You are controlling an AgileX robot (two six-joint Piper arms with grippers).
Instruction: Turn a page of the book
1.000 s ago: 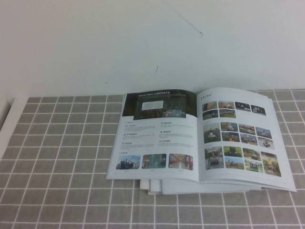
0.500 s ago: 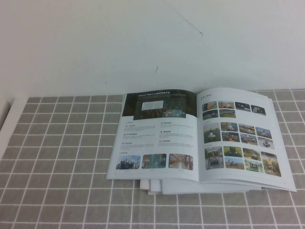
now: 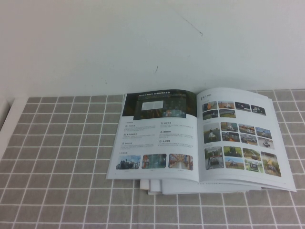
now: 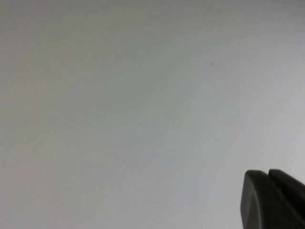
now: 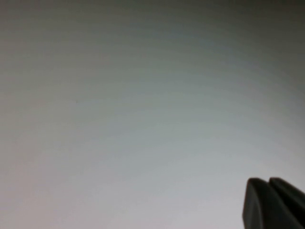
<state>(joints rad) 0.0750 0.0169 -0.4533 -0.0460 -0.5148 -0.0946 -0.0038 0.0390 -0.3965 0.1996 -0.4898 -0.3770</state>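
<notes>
Nearest to the robot, some loose white sheets (image 3: 157, 187) stick out from under the book's near edge. The book (image 3: 198, 138) lies open on the grey tiled table (image 3: 57, 162), right of the middle. Its right page (image 3: 236, 138) with the grid of small photos lies flat; the left sheet (image 3: 157, 131) has a dark banner picture. Behind stands a white wall (image 3: 95, 43). The left gripper (image 4: 274, 200) and right gripper (image 5: 274, 202) each face only a blank surface; their fingers look pressed together.
</notes>
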